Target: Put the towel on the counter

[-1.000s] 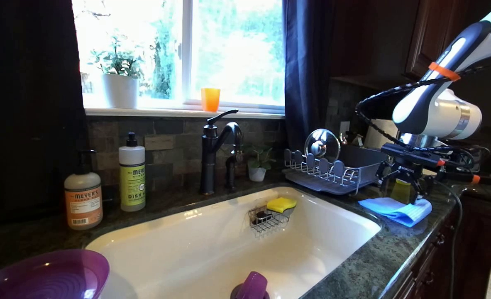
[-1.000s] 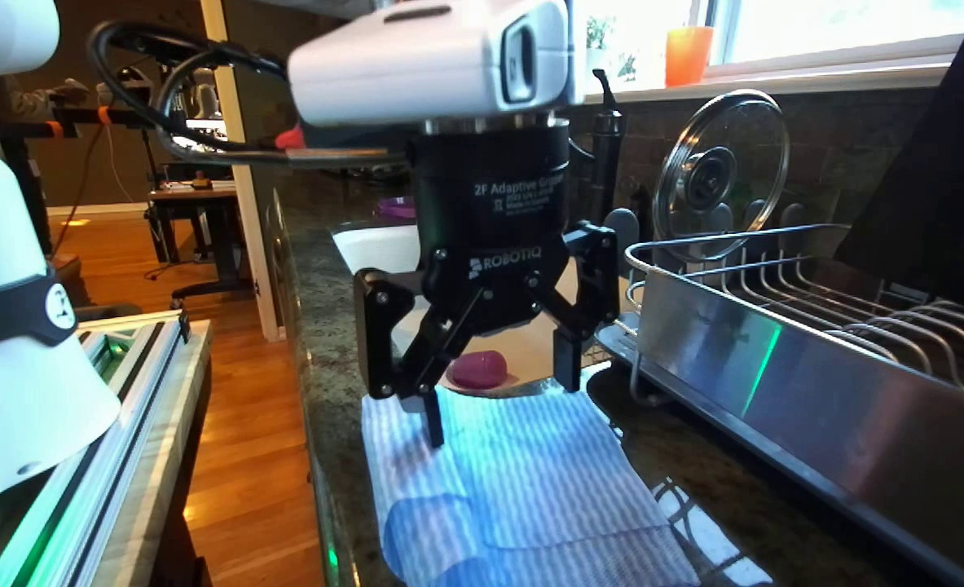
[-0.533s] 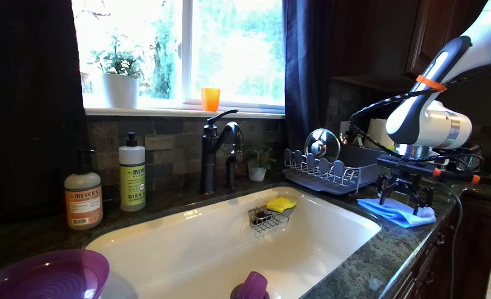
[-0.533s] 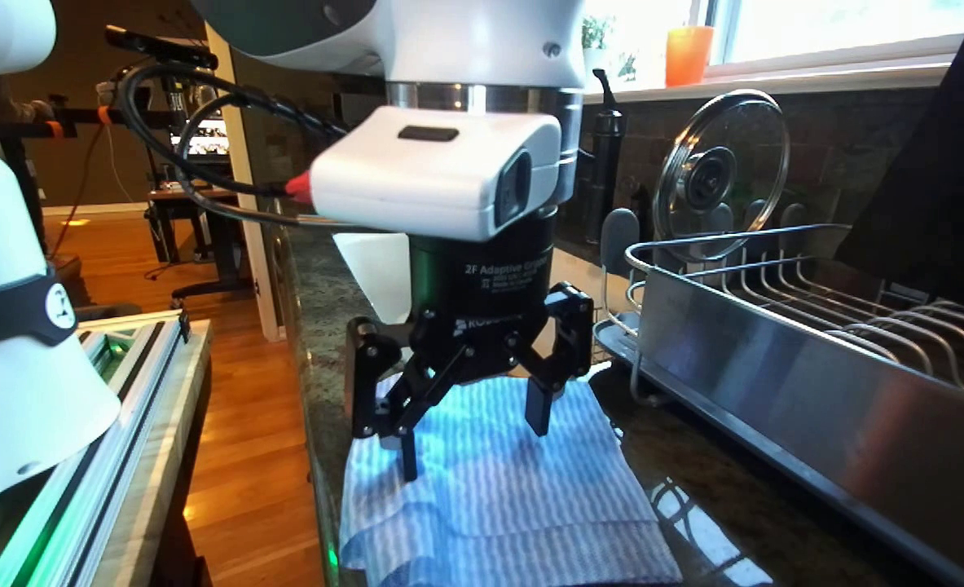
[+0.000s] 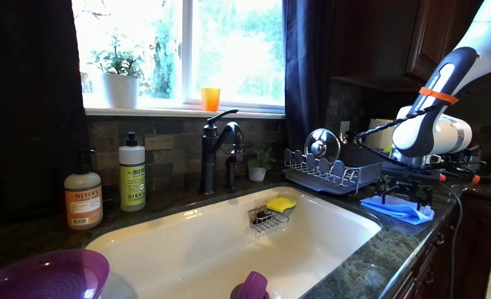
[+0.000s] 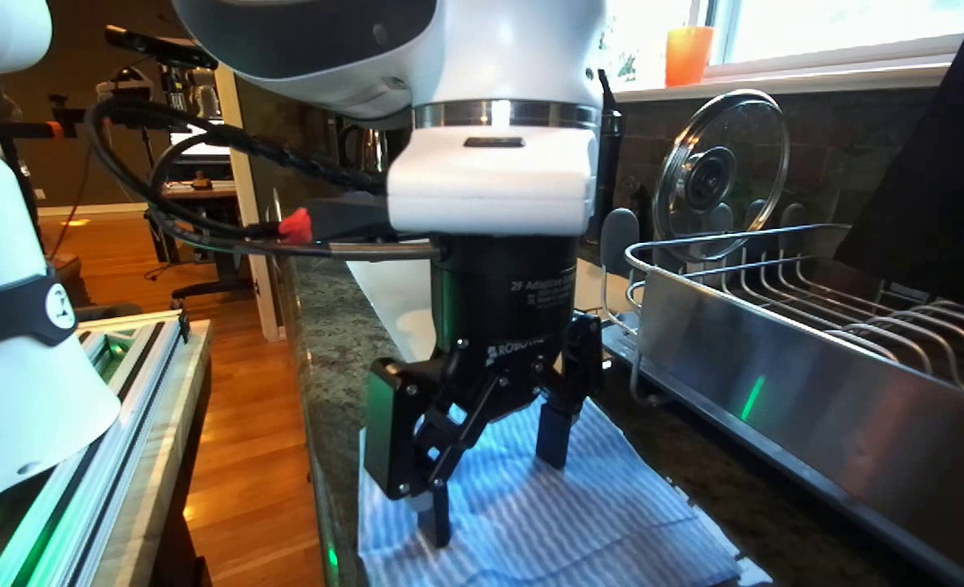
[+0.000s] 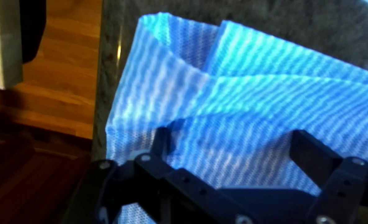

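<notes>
Towel (image 6: 563,514) on counter (image 6: 331,314) under spread pincer (image 6: 497,503) lettered "2F Adaptive"; orange-labelled bottle (image 5: 83,201): "MEYER'S".

In an exterior view, a white-framed window (image 5: 186,50) is filled with bright daylight at eleven o'clock, and a dark curtain (image 5: 307,62) is hung at one. A stone-tile backsplash (image 5: 159,142) is seen at nine, a wooden wall cabinet (image 5: 434,33) at two, base cabinetry (image 5: 434,259) at four. In an exterior view, a wood-plank floor (image 6: 225,456) is laid at eight, a desk (image 6: 209,192) placed at ten.
</notes>
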Controlling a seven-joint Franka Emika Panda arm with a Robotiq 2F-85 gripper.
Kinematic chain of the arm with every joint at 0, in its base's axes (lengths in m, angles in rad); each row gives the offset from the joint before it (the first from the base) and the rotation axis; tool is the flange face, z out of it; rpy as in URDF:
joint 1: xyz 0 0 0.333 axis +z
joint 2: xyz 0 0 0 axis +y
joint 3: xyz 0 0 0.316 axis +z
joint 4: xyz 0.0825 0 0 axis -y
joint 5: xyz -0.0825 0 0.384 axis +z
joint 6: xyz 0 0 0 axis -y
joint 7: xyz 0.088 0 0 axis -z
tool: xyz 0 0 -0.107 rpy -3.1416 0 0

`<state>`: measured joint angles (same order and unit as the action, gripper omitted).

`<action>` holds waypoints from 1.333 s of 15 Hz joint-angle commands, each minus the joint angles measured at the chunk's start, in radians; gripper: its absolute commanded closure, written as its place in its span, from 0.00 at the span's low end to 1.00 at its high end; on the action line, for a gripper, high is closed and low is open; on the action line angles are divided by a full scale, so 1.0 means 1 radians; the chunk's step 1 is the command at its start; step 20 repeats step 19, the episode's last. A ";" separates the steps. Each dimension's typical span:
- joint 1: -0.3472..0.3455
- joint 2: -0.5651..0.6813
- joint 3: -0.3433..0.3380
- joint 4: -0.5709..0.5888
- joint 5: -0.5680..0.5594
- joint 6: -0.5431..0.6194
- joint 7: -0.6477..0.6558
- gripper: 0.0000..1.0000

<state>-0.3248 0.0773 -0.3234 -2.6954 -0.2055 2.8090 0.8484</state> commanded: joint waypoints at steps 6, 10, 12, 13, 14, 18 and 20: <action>0.060 0.028 -0.093 0.022 -0.127 0.113 0.049 0.00; 0.054 -0.140 -0.076 -0.027 -0.089 0.043 0.089 0.00; 0.042 -0.233 -0.096 -0.030 -0.255 -0.054 0.204 0.00; -0.005 -0.291 -0.049 -0.039 -0.274 -0.109 0.211 0.00; -0.029 -0.346 -0.021 -0.054 -0.274 -0.151 0.211 0.00; -0.077 -0.561 0.037 -0.121 -0.159 -0.152 0.076 0.00; -0.103 -0.416 0.072 -0.045 -0.167 -0.154 0.111 0.00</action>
